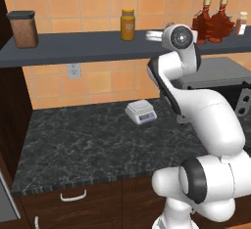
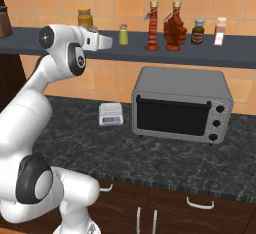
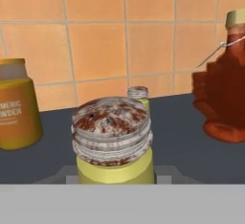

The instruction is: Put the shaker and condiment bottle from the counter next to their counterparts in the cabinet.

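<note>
Nearest the camera in the hand view, the shaker [image 3: 114,144] sits right between the fingers, its dull metal cap up and its yellow-green body below — the fingers themselves show low on both sides of it, so the narrow grip on it is plainly seen. In the right base view the gripper [image 2: 104,41] reaches out level along the cabinet [image 2: 235,50], which suggests the shaker is being carried at shelf height so that it can be set down upright. Just beyond the fingers stands the matching shaker [image 3: 138,97], small and capped, straight ahead of the one held; lining up behind it looks like the way to end beside it. To one side of the fingers is the amber jar [image 3: 16,106] with its yellow lid, near but apart; to the other side, a red maple-leaf bottle [image 3: 225,94] with a tan cap and a white tag on a string. From the right base view two such bottles [image 2: 165,26] stand side by side further along the shelf, so the bottle half of the task appears done already. Below, on the bench [image 1: 98,142], a small scale [image 1: 140,111] and a toaster oven [image 2: 181,104] stand well clear of the fingers.
</note>
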You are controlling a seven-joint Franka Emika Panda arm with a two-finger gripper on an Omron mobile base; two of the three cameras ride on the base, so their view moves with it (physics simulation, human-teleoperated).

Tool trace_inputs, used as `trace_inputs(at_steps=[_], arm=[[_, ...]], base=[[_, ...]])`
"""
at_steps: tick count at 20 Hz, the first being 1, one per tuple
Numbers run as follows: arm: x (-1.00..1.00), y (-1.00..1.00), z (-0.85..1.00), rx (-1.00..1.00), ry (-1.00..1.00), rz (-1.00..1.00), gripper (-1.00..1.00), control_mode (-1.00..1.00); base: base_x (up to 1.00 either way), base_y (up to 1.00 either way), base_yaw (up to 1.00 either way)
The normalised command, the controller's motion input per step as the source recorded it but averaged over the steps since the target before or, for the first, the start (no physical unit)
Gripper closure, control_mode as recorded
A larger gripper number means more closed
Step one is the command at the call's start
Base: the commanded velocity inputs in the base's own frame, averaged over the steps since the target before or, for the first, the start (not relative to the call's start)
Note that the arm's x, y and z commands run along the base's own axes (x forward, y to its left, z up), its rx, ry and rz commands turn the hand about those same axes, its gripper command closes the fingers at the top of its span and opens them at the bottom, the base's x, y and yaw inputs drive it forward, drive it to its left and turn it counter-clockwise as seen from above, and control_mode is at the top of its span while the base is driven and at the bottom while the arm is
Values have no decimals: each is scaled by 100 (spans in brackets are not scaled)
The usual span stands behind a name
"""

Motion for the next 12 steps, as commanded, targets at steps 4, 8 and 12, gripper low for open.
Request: trace_inputs(at_steps=[4,8,12], arm=[[31,0,0,0,1,0,100,-100],[29,0,-4,0,2,0,100,-100],[27,-2,-15,0,1,0,100,-100]], base=[[0,0,0],[0,0,0],[0,0,0]])
